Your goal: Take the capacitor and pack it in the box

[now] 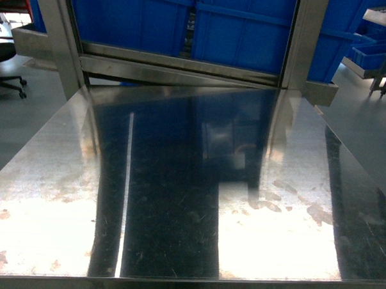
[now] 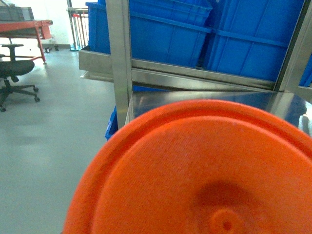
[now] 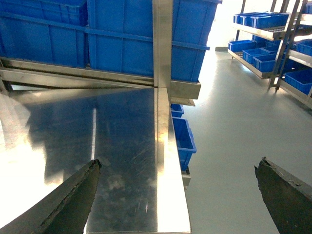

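No box stands on the table. The steel table (image 1: 178,182) lies bare in the head view, and neither gripper shows there. In the right wrist view my right gripper (image 3: 179,163) is open, its two dark fingers (image 3: 73,200) spread wide above the table's right edge (image 3: 170,195), with nothing between them. A round orange plastic surface (image 2: 195,170) with a raised rim, most likely the capacitor, fills the lower part of the left wrist view, very close to the camera. It hides my left gripper's fingers completely.
Big blue bins (image 1: 236,31) stand behind a steel frame (image 1: 184,64) at the table's far side. Smaller blue bins (image 3: 184,139) sit under the table's right edge. Shelves of blue bins (image 3: 273,34) stand at the right, and an office chair (image 2: 14,73) at the left.
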You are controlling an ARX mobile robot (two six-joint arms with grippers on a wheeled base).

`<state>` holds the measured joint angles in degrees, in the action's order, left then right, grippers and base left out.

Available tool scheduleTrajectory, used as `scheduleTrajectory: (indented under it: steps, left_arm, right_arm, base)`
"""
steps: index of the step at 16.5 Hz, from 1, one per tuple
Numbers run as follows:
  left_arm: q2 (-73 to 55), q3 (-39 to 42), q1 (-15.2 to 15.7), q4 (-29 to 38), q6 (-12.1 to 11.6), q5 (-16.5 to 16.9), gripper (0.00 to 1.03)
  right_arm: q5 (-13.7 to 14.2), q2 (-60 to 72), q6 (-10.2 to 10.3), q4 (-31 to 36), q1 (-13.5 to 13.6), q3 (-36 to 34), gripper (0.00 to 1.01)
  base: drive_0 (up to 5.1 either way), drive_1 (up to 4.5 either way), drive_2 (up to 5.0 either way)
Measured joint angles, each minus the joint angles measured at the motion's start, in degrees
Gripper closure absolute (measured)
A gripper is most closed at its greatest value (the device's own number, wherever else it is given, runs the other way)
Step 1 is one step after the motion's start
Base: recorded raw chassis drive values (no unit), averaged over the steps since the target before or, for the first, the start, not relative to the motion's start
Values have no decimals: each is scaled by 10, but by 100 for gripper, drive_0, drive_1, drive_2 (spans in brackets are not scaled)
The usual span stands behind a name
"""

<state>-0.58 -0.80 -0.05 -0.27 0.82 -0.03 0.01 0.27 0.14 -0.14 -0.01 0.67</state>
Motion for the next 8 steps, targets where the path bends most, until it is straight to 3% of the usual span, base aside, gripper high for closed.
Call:
scheduleTrajectory:
  steps: [8]
  left_arm:
    - [0, 0, 0, -1, 0, 0, 60]
  right_arm:
    - [0, 0, 0, -2, 0, 0, 3]
  base:
    - [0, 0, 0]
